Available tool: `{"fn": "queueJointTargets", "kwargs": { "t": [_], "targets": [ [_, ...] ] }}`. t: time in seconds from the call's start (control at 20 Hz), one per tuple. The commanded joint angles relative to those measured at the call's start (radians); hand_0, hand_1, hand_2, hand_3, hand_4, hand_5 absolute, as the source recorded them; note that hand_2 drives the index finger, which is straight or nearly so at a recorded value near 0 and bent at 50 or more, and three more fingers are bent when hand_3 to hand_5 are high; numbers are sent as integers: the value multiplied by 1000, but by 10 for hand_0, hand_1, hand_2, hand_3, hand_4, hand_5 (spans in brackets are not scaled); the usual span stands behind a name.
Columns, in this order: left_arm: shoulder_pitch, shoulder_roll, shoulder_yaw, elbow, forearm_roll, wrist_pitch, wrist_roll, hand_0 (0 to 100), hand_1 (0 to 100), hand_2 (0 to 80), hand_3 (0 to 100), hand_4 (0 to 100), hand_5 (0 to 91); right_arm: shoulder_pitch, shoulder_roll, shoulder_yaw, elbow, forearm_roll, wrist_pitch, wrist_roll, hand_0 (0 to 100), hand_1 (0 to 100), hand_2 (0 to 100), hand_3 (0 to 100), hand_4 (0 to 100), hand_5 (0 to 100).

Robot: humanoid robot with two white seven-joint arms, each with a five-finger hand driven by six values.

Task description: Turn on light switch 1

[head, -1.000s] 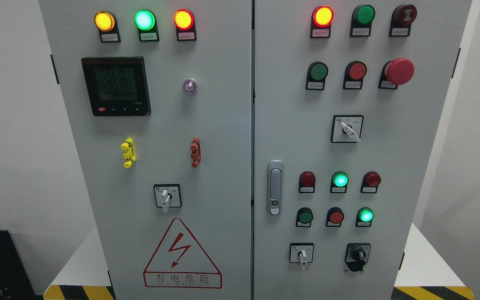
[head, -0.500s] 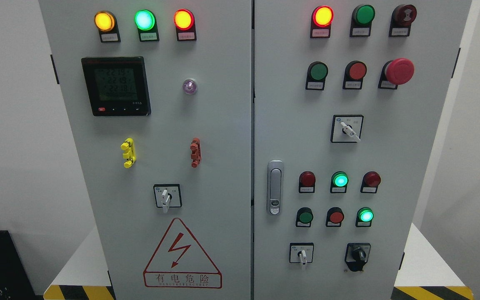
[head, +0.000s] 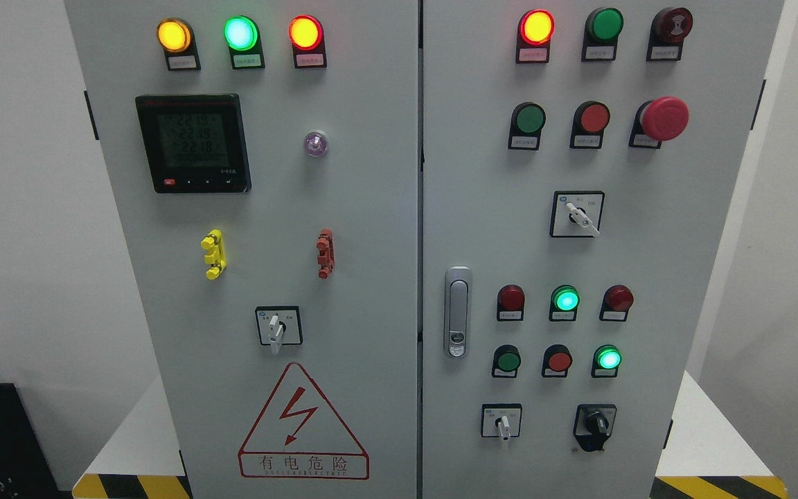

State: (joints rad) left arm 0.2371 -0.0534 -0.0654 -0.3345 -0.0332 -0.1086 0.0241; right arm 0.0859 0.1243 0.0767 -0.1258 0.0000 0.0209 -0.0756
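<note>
Head view is showing no robot hand at all: neither arm is coming into the picture, so whether the fingers are open, curled or gripping anything cannot be told. Nothing is touching the cabinet (head: 371, 208), which is filling the frame with both doors closed.

Which control counts as light switch 1 is unclear, since the label print is too small to read. On the left door, a white selector switch (head: 276, 328) is sitting at about six o'clock from the digital meter (head: 192, 144), its lever pointing straight down. On the right door, another white selector (head: 578, 215) is sitting mid-panel with its lever angling toward four o'clock, a third (head: 503, 423) is sitting low, and a black rotary knob (head: 596, 423) is sitting at three o'clock from it.

My read: the task is sitting at its opening step, the left hand already moving. Next move is calling for a hand to come up, settle on the correct lever, pinch it and rotate.
</note>
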Motion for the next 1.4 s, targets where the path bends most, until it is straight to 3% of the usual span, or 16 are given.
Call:
{"fn": "queueJointTargets", "kwargs": {
  "t": [0.0,0.05,0.25,0.35,0.8,0.95,1.05,1.25,1.3,1.35],
  "targets": [
    [146,78,50,-619,-88,-2,-16,481,277,0,0,0,0,0,0,0,0,-25,1,0,0,0,0,0,0,0],
    [157,84,65,-702,-88,-2,-36,488,284,0,0,0,0,0,0,0,0,-25,1,0,0,0,0,0,0,0],
    [191,110,153,-1012,-90,-2,-223,502,297,0,29,44,0,0,0,0,0,-25,1,0,0,0,0,0,0,0],
    [208,116,180,-1135,-90,-2,-283,513,300,0,36,69,0,0,0,0,0,-25,1,0,0,0,0,0,0,0],
    [173,116,196,-1544,-85,10,-283,532,359,0,184,260,0,0,0,0,0,-25,1,0,0,0,0,0,0,0],
    [116,132,191,-1600,-77,27,-286,566,382,8,208,292,0,0,0,0,0,-25,1,0,0,0,0,0,0,0],
    [44,94,191,-1640,-77,93,-289,587,396,36,221,304,0,0,0,0,0,-25,1,0,0,0,0,0,0,0],
    [1,84,191,-1689,21,116,-286,640,477,85,261,359,0,0,0,0,0,-25,1,0,0,0,0,0,0,0],
    [-1,89,191,-1698,32,113,-279,630,494,91,273,370,0,0,0,0,0,-25,1,0,0,0,0,0,0,0],
    [-4,89,191,-1704,33,110,-254,479,515,107,317,441,40,0,0,0,0,-25,1,0,0,0,0,0,0,0]
  ]
}}
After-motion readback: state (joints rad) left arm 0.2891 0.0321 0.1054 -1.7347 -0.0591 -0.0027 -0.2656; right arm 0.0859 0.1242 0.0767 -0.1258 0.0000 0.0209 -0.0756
